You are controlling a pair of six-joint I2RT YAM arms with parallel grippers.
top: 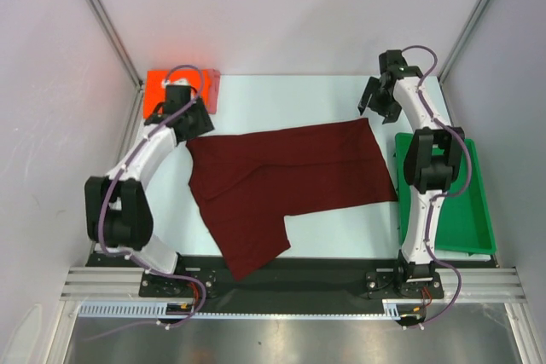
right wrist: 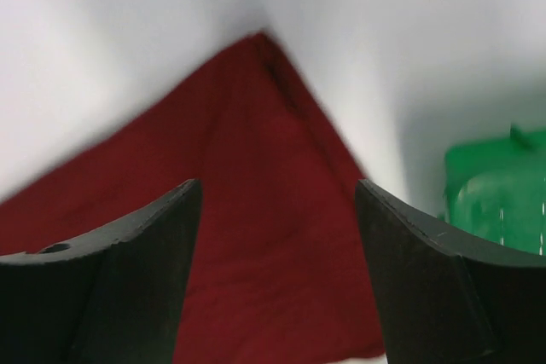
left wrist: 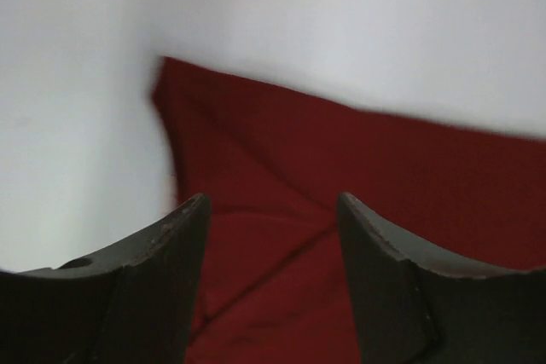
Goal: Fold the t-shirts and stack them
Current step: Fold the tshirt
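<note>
left pincer (left wrist: 273,202) up close; whole maroon shirt (top: 290,178) overhead

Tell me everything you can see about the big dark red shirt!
The dark maroon cloth t-shirt looks soft, plain and a bit creased. It lies flat on the pale table, partly folded: a wide band runs left to right, and one flap reaches down to the dark strip at the near edge. The left fingers and right fingers hang open by its far corners, gripping nothing.
</note>
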